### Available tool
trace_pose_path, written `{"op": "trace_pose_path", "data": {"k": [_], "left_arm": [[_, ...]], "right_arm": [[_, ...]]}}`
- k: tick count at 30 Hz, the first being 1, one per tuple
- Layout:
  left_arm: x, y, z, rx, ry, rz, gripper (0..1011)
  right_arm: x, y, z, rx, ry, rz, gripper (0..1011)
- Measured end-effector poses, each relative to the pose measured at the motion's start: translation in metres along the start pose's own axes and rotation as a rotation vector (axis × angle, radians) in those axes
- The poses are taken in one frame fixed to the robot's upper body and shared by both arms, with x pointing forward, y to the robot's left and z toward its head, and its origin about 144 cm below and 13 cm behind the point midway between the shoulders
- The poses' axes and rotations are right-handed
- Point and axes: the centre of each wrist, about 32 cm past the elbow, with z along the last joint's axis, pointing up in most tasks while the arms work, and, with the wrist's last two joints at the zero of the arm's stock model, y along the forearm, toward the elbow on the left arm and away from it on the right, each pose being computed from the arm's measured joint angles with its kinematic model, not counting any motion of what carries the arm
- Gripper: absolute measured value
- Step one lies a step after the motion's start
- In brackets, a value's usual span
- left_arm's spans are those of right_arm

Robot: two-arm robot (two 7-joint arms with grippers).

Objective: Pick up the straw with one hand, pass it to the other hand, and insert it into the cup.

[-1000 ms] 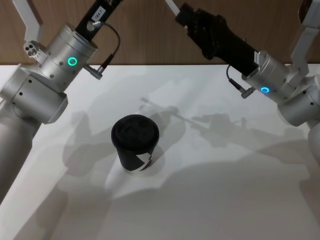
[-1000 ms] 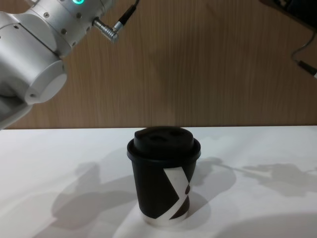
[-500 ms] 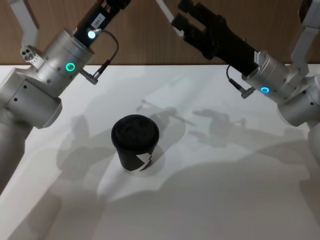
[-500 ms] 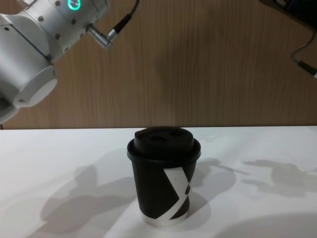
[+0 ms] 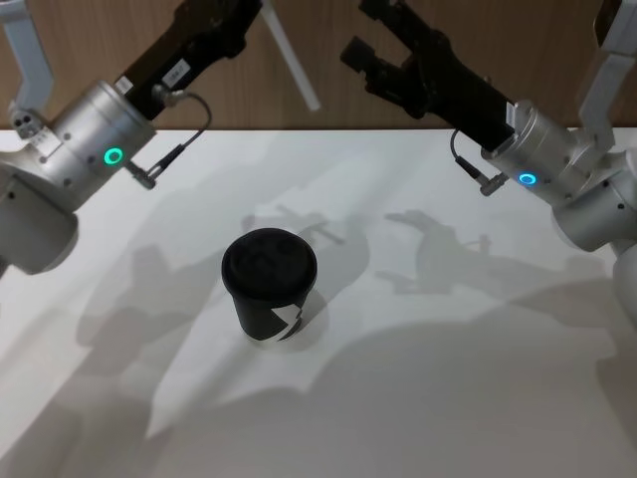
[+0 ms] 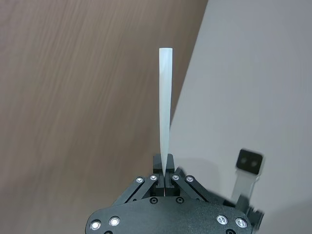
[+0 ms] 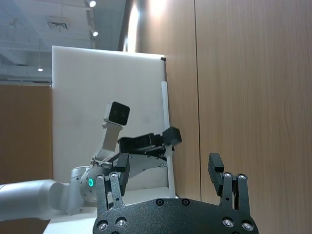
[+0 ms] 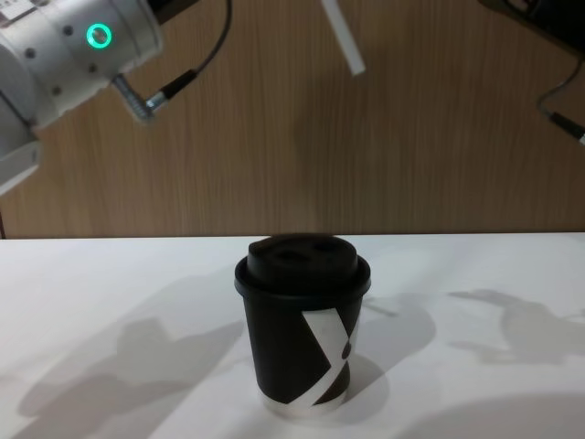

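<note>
The straw (image 5: 292,60) is up in the air, high above the cup (image 5: 269,284) and a little behind it. It is tilted, and its free lower end hangs over the right side of the cup's lid, well apart from it. The middle of the straw is inside the left gripper (image 6: 165,176), which reaches in from the cup's upper left. In the left wrist view its two fingers are pressed together on the straw, and the long white length points straight out from them. The right gripper (image 5: 366,32) is raised at about the same height, behind the cup and to its right, near the straw but not touching it. Its short jaws are spread wide and there is nothing between them. The cup itself stands upright on the white table (image 5: 448,378), with the black domed lid on top and the white crossed mark on its side turned toward the robot. Behind the table there is a brown wooden wall (image 8: 439,137).
</note>
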Motion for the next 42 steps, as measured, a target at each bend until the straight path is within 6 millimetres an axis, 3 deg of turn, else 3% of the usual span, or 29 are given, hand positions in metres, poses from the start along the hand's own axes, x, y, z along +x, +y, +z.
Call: {"op": "trace_pose_path", "data": {"k": [18,42], "left_arm": [[-0.002,0.038,0.011,0.187,-0.121,0.108,5],[0.003,0.044,0.005,0.293,-0.084,0.045,5]], "right_arm": [[0.000,0.000,0.000,0.000,0.000,0.000,1001],[0.000,0.000,0.000,0.000,0.000,0.000,1001]]}}
